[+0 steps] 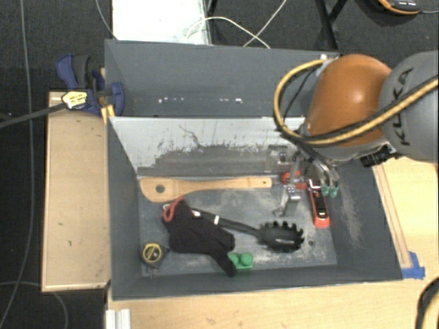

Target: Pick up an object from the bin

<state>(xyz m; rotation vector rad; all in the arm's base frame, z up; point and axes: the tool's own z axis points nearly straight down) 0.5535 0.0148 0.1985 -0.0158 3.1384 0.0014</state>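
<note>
The approach is judged to be in hand. The hand [291,199] is seen right of centre, over the floor of the bin [233,205], between the wooden spoon [206,185] and a red tool [319,212], just above the black slotted spoon [280,237]. Whether it is released or clenched cannot be told. Centring on one thing is called for next. The scratched metal floor is judged slippery, and little room is left by the sloping right wall.

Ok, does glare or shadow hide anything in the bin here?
Camera view: a pale sheen streaks the bin's back wall above the wooden spoon; the black cloth and black slotted spatula merge darkly where they overlap; the orange wrist cover overhangs the gripper.
</note>
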